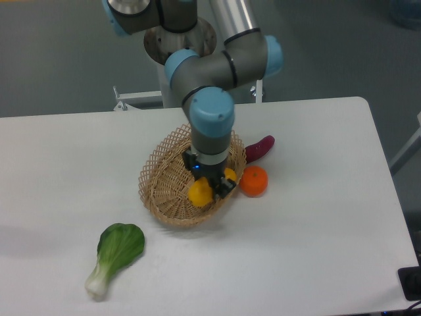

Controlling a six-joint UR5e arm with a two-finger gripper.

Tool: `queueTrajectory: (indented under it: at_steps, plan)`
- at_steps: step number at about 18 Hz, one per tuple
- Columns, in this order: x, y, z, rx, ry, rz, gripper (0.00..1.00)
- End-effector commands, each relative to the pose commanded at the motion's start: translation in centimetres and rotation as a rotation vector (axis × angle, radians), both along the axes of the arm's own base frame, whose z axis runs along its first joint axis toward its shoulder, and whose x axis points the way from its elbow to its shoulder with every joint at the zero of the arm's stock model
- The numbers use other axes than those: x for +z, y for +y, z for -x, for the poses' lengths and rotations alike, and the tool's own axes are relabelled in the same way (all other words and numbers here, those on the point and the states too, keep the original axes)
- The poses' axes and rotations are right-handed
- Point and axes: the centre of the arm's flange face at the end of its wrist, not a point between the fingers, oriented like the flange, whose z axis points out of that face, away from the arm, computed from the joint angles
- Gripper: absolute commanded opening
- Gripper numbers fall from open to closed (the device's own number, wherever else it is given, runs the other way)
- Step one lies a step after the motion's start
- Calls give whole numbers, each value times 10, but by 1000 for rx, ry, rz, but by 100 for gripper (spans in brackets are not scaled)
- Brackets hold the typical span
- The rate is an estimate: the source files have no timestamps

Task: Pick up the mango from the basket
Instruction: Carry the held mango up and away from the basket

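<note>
- White surface (316, 250) under everything, with grey floor behind it.
- Near its middle sits the wicker basket (161, 187), tipped a little, its lattice rim raised on the far side.
- Reaching down over the basket, the arm (210, 112) places its gripper (214, 187) over the right half.
- Yellow mango (200, 193) is held up over the basket between the dark fingers, which look closed on it; another yellow patch shows on the gripper's right.
- Just right of the basket, a round orange (254, 181) rests outside the rim.
- Behind the orange, a purple sweet potato (260, 148) lies close to the basket.
- Well to the basket's front left lies a bok choy (116, 253).
</note>
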Motion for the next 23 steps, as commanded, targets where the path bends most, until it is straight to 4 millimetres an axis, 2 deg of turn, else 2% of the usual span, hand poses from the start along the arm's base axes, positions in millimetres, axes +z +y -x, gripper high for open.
queueTrajectory:
  at_steps: [3,5,13,17,23]
  plan:
    - [22,4,24,20,34,-26,50]
    - [33,-10,56,69,49,-23,51]
    - [28,-23,129,106,122,63,53]
    - [29,-29,146,121,100,82,53]
    - [27,-29,148,121,94,90,53]
